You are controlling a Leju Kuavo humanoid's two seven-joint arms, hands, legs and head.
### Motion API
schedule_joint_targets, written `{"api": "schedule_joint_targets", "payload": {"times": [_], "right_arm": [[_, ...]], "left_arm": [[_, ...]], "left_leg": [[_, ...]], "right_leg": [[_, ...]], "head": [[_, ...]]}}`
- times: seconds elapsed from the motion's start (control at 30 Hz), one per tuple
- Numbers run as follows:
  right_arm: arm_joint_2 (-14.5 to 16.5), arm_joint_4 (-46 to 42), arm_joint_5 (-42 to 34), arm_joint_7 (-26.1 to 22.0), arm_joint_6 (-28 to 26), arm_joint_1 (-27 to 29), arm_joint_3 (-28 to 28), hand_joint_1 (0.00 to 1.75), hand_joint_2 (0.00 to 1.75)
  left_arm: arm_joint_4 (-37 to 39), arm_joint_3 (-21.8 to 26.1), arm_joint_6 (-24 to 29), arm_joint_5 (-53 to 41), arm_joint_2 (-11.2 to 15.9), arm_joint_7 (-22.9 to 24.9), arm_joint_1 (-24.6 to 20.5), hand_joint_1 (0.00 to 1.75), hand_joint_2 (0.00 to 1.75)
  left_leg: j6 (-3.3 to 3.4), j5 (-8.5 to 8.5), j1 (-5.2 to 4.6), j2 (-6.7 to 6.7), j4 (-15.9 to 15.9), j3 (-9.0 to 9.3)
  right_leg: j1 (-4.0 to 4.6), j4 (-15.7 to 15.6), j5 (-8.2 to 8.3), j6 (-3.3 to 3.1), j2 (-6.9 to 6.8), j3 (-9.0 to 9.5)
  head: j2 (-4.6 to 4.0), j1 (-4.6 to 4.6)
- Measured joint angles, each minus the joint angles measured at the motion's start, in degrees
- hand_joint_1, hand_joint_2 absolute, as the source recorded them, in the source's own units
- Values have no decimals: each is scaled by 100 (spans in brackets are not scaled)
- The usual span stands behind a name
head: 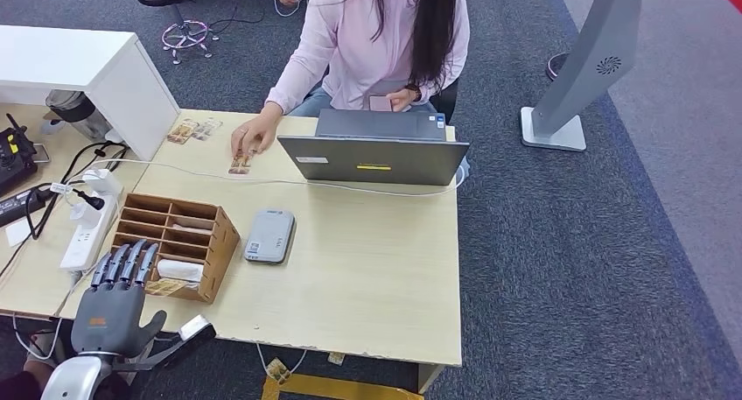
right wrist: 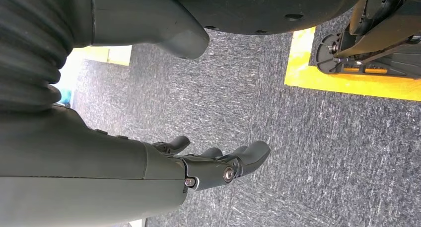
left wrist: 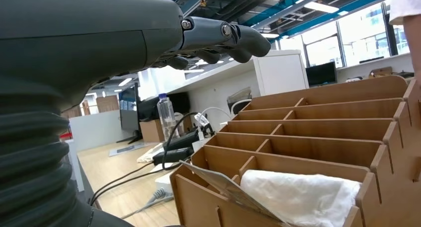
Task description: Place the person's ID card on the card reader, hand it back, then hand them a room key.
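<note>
A person in a pink shirt presses a small card onto the far side of the table with their fingers. Two more cards lie further left. The grey card reader lies flat mid-table. A wooden slotted box holds a card and a white wad in its front slots. My left hand hovers just in front of that box, fingers stretched out and apart, holding nothing. My right hand hangs over the carpet, fingers loosely bent, empty.
An open grey laptop stands between the person and the reader, with a white cable running across the table. A power strip and chargers sit left of the box. A white cabinet stands at the far left.
</note>
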Motion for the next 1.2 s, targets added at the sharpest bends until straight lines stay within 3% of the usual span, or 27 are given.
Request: {"api": "schedule_joint_targets", "payload": {"times": [0.57,0.7,1.2], "right_arm": [[-4,2,-9,9,44,-4,48,0,175],[-5,4,-9,9,54,-5,62,0,175],[-9,21,-58,-25,54,-15,119,0,175]], "left_arm": [[241,-5,-131,113,106,180,-129,0,175],[268,-5,-138,124,136,183,-135,175,175],[350,-6,-38,187,183,74,-140,175,175]], "left_leg": [[0,0,0,1,0,0],[0,0,0,0,0,0],[0,0,0,1,0,1]], "right_leg": [[0,0,0,0,1,-1],[0,0,0,0,1,-1],[0,0,0,0,1,0]], "head": [[0,1],[0,1],[0,1]]}}
